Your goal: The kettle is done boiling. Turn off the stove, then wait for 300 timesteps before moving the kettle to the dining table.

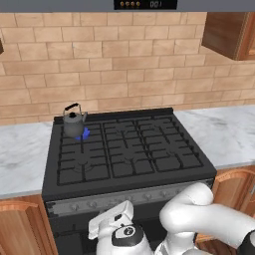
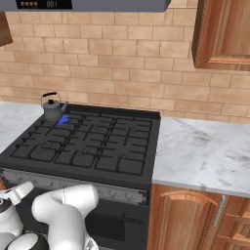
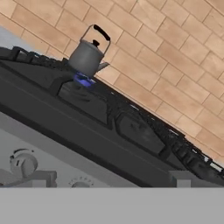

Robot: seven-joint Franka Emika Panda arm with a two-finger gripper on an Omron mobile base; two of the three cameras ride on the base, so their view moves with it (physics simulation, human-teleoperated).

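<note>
Still-lit kettle [image 1: 73, 123] at stove's [image 1: 124, 149] back-left corner

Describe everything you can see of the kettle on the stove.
The kettle is small, dark grey and metallic-looking, wider at the base, with a short spout, a small lid knob and a thin black arched handle standing up over it. It sits upright on the grate of the stove, over the rear-left burner, close to the brick wall. A blue flame shows beneath its base, so that burner is lit. Only the grate touches it.
</note>
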